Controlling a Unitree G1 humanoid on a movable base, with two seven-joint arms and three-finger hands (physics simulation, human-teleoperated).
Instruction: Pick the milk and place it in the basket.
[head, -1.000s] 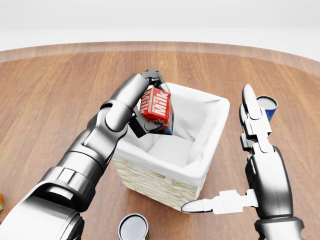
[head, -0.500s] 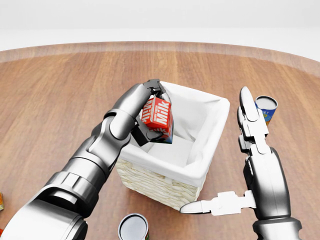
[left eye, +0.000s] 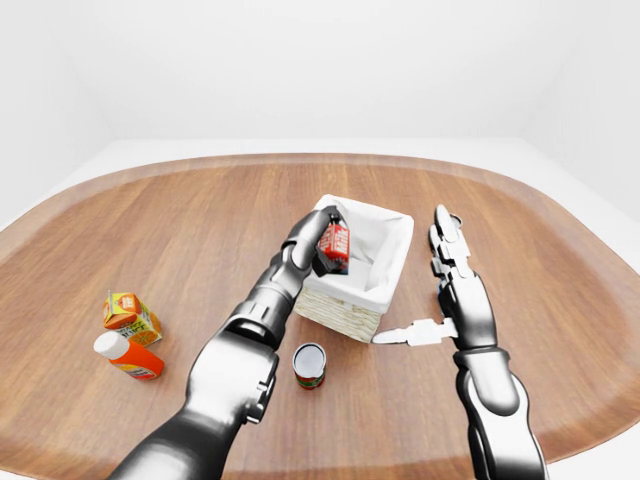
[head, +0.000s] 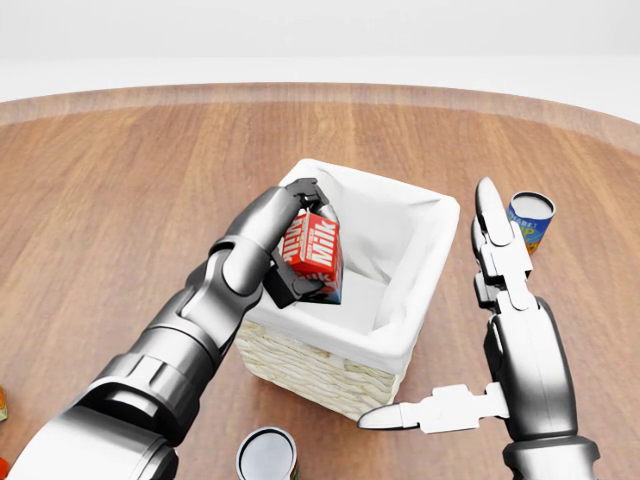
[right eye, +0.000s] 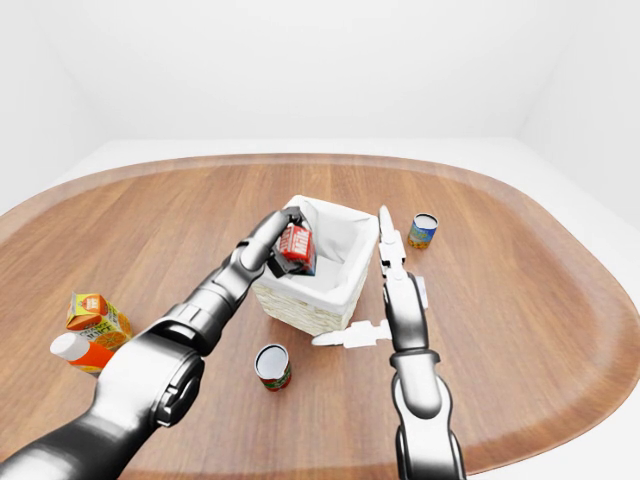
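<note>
- Grey metal fingers of the left hand (head: 292, 245) are closed round the small red milk carton with white lettering (head: 314, 254); the carton hangs tilted over the near left part of the basket mouth, at about rim height, not yet resting on anything.
- From where I stand, the step in hand looks like the lowering and release: the carton is over the opening, so what is left is to sink it and let go.
- To do it well, I would bring the wrist a little further toward the middle of the square wicker basket with its white cloth lining (head: 420, 300), so the carton's lower corner clears the near left rim.
- Opening the fingers low inside the lining, rather than at rim height, should keep the carton from tipping out or bouncing.
- On the other side, the right hand (head: 500, 300) is open, fingers straight up and thumb stuck out sideways, just beside the basket's right wall and holding nothing.
- Further out on the brown wooden table (head: 120, 200), a blue can (head: 529, 218) stands past the right hand and an open tin can (head: 267, 455) sits near the basket's bottom side; both look clear of the path.
</note>
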